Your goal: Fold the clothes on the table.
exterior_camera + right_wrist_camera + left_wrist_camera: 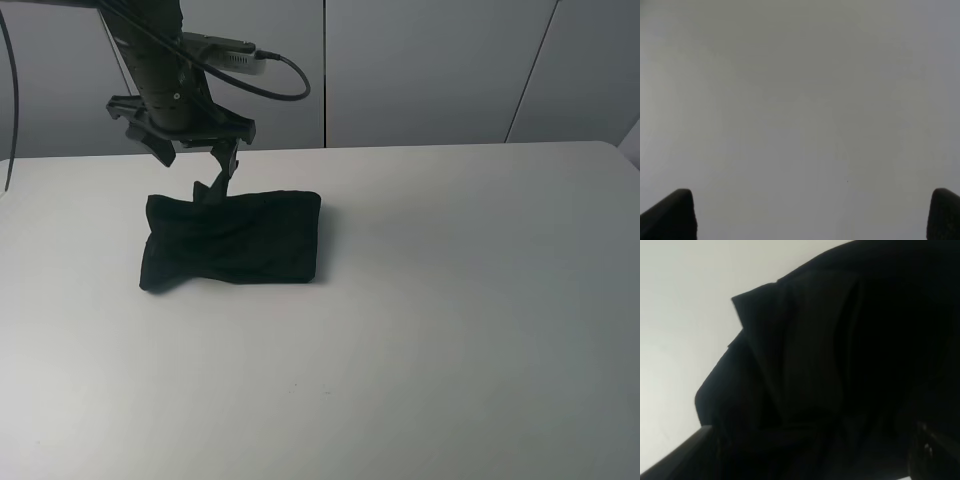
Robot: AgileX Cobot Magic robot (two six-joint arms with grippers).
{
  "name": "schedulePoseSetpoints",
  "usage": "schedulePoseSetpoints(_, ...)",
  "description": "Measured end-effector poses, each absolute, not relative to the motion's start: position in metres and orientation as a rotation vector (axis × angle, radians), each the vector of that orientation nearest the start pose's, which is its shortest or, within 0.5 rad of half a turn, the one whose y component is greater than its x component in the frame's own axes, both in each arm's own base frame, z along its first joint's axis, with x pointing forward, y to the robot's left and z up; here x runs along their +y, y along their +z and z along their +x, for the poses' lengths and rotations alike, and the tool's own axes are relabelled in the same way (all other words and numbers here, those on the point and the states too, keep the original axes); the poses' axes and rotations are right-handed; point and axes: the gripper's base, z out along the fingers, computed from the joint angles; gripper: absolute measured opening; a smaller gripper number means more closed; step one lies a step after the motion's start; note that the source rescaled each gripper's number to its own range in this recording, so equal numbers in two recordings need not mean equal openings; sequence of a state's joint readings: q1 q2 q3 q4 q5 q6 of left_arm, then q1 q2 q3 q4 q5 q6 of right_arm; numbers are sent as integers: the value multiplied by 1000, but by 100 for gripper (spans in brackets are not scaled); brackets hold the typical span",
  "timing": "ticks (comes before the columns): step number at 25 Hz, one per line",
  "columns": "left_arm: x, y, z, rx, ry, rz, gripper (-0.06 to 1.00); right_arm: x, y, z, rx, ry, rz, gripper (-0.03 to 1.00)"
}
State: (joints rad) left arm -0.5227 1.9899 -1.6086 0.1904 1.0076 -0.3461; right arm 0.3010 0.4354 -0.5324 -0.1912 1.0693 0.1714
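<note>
The clothes [232, 239] lie folded under the left pincer [196, 150], spread wide, holding nothing.

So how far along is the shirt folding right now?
Mostly done, it looks: the T-shirt lies as a compact black bundle on the table, print hidden. In hand: the left gripper hangs open just above the bundle's far edge, holding nothing. The right gripper is open over bare table. Left: perhaps tidying the rumpled left end, which looks less neat than the right.
</note>
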Motion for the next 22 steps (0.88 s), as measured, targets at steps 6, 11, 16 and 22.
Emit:
schedulePoseSetpoints(6,-222,200,371,2784,88,439,97,3,276,62,2424,-35,-196,100)
schedulePoseSetpoints(11,-222,169,380,2807,200,485,97,3,276,62,2424,-35,-196,100)
schedulePoseSetpoints(16,-211,155,386,2833,310,450,97,3,276,62,2424,-35,-196,100)
schedulePoseSetpoints(22,-177,155,397,2884,387,341,97,3,276,62,2424,-35,-196,100)
